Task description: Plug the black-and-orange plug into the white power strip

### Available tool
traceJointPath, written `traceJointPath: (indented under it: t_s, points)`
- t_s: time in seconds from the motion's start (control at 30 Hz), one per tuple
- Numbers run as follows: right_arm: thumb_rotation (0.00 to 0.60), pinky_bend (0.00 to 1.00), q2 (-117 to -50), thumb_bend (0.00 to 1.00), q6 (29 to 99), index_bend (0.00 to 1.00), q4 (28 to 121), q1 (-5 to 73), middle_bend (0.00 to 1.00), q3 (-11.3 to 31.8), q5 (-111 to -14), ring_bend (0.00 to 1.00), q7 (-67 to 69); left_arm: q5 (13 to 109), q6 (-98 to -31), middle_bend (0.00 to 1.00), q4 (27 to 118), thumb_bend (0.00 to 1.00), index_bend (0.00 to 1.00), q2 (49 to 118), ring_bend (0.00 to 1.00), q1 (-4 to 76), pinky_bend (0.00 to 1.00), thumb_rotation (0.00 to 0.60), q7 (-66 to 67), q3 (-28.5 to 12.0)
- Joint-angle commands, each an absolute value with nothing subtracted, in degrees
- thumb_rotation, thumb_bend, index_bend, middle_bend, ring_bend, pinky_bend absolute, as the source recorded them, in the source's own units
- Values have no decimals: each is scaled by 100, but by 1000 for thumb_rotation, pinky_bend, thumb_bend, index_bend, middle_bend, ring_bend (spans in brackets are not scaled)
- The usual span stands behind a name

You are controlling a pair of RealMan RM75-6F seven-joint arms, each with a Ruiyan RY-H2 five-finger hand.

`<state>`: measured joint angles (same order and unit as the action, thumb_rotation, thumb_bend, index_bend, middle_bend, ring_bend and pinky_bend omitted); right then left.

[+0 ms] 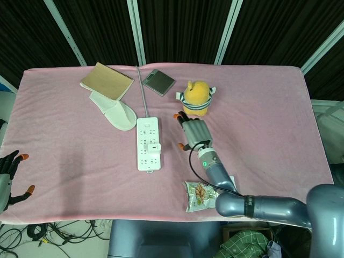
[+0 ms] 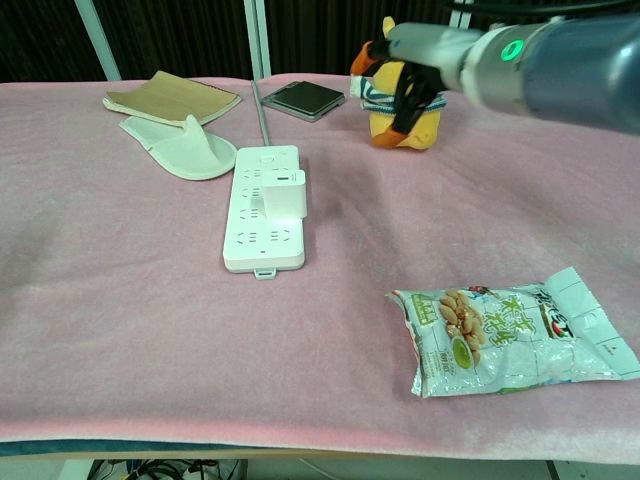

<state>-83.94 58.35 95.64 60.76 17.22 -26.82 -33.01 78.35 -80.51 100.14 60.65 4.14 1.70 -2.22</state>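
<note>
The white power strip (image 1: pixel 146 129) (image 2: pixel 262 235) lies lengthwise on the pink cloth, left of centre. A block-shaped plug (image 1: pixel 153 149) (image 2: pixel 283 193) stands upright in it; it looks white in both views and nothing holds it. My right hand (image 1: pixel 192 131) (image 2: pixel 400 75) hovers to the right of the strip, just in front of the yellow toy, fingers apart and empty. My left hand (image 1: pixel 8 174) hangs off the table's left front corner, fingers spread, holding nothing.
A yellow plush toy (image 1: pixel 195 98) (image 2: pixel 408 125) sits behind my right hand. A snack bag (image 1: pixel 203 194) (image 2: pixel 510 328) lies at the front right. A white slipper (image 1: pixel 115 113) (image 2: pixel 185 150), a tan notebook (image 1: pixel 106 80) (image 2: pixel 170 98) and a dark case (image 1: pixel 158 81) (image 2: pixel 303 98) lie at the back left.
</note>
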Motion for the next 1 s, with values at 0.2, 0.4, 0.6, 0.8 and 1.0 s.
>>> traceJointPath:
  t_s: [0.2,0.4,0.6,0.8,1.0]
  points:
    - [600,226,-6646,153,6963,153,10554,4199,88,542,-5045,305,-2209,7829,-8122,14,10032,272,109,6112,0,397,0,600,285,-238]
    - [600,212,-6029,150,7635,141,10707,2948,88,-344,-6514,300,-1065,7869,-8217,13,10040,272,109,6144,0,369,0,600,376,-240]
    - [600,206,-6321,130,8951,129,9903,1568,87,-1047,-7734,288,-588,8069,-8335,12,9993,271,106,6142,0,349,0,600,377,-212]
    - [600,206,-6704,130,9327,129,9301,1216,88,-965,-8014,288,-343,8176,-8411,12,9992,270,105,6160,0,323,0,600,375,-186]
    - [600,206,-7067,129,9458,129,8566,1065,88,-658,-8130,289,158,8484,-8556,12,10060,270,105,6174,0,250,0,600,516,-42]
